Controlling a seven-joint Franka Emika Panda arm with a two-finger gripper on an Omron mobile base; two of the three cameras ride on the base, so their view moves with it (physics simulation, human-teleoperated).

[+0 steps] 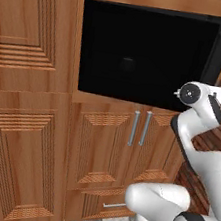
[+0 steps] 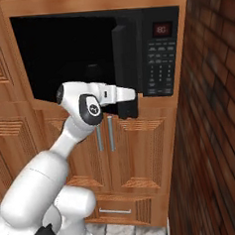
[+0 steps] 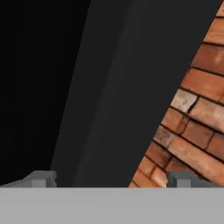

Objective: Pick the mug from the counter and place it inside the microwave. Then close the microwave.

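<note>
The black microwave [image 1: 142, 52] is built into wooden cabinetry with its dark cavity showing. Its door [image 2: 127, 49] is hinged on the left and partly open, with the keypad [image 2: 160, 62] and red display [image 2: 162, 29] to its right. A faint rounded shape [image 1: 127, 64] sits deep in the cavity; I cannot tell whether it is the mug. The counter is out of view. My gripper [image 2: 130, 108] hangs at the door's lower edge. In the hand view the gripper [image 3: 110, 179] stands open, its fingertips [image 3: 41, 178] wide apart with the door's dark panel [image 3: 109, 87] ahead between them, and nothing is held.
A red brick wall [image 2: 213, 108] closes in the right side close to the open door. Brown cabinet doors with two vertical metal handles [image 1: 140, 127] and a drawer [image 2: 116, 209] lie below the microwave. Tall wooden panels [image 1: 27, 43] fill the left.
</note>
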